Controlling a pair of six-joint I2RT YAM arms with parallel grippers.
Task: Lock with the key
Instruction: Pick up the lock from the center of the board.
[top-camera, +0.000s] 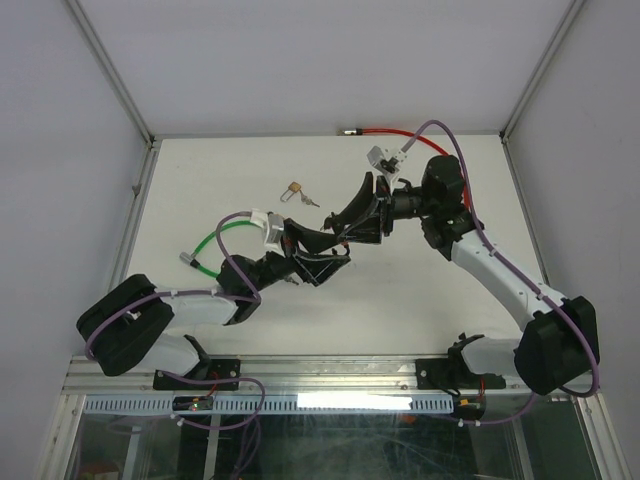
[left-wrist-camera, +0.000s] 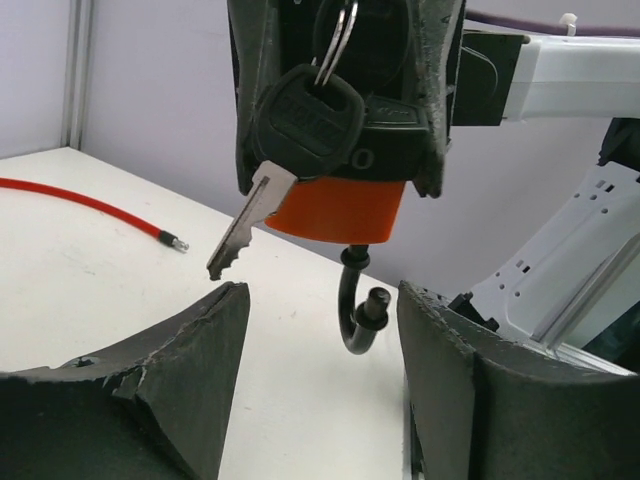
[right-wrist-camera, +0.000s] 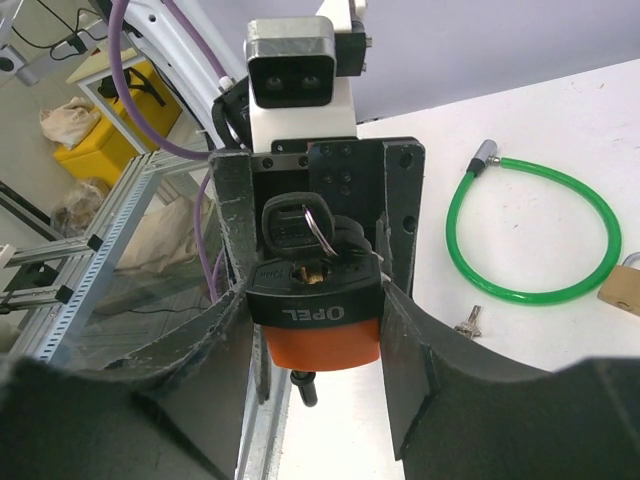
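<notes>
1. Two robot arms meet above the middle of a white counter, their grippers facing each other.
2. The right gripper is closed on a padlock, pinching its black-capped orange body between the two dark pads. The padlock is held in the air, clear of the counter.
3. In the left wrist view, the padlock hangs with its shackle pointing down. The shackle is a dark hooked bar with one end free, so the lock is open.
4. A key with a black head dangles from a metal ring beside the padlock body. Its toothed silver blade slants down and to the left.
5. The left gripper sits just below the padlock with its jaws apart and nothing held. The shackle hangs between its two fingers and touches neither. The tip of the key hovers just above the finger seen on the left of that view.
6. On the counter lie a green cable loop, a small key, and a small brass padlock beside the loop.
7. A red cable lies across the far part of the counter.
</notes>
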